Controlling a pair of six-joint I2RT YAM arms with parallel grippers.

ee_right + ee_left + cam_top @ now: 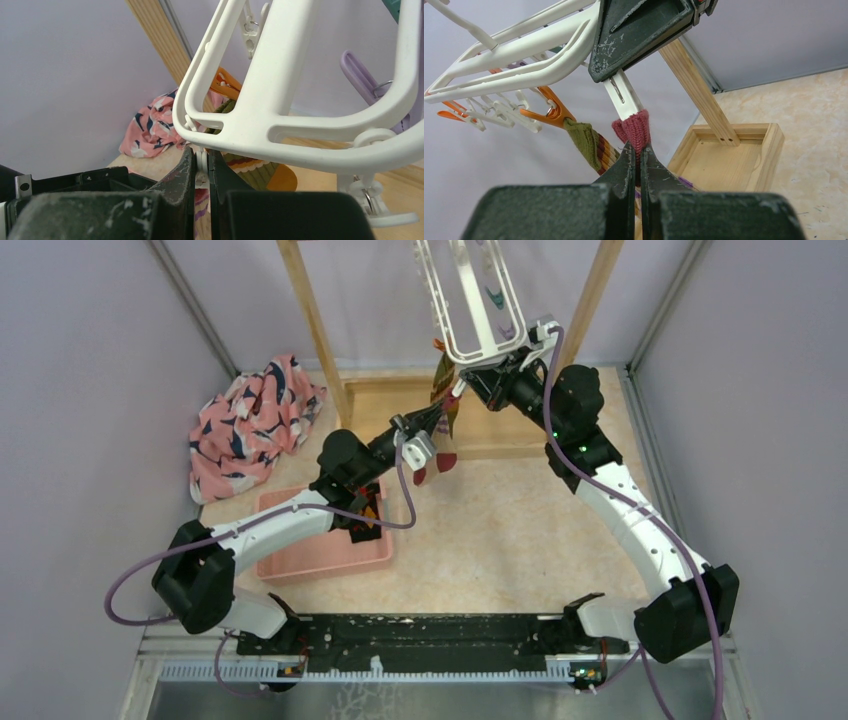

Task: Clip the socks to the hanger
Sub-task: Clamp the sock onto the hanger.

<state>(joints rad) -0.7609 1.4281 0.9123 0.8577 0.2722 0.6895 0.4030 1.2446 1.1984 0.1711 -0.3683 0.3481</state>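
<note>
The white hanger [470, 310] hangs from the wooden rack, with small clips under it. An olive-green striped sock [589, 145] dangles from an orange clip [549, 112]. My left gripper [637, 150] is shut on the dark red cuff [634, 130] of a beige sock, whose body hangs below in the top view [440, 465]. The cuff reaches the lower end of a white clip [624, 95]. My right gripper [201, 155] is shut on that white clip just under the hanger frame [280, 115]. The two grippers meet below the hanger's near end [455, 400].
A pink tray [320, 550] with another sock [365, 510] in it lies under the left arm. A big pink patterned cloth [250, 425] is heaped at the back left. The rack's wooden posts and base box [500, 435] stand behind the grippers. A purple clip [360, 75] hangs at the right.
</note>
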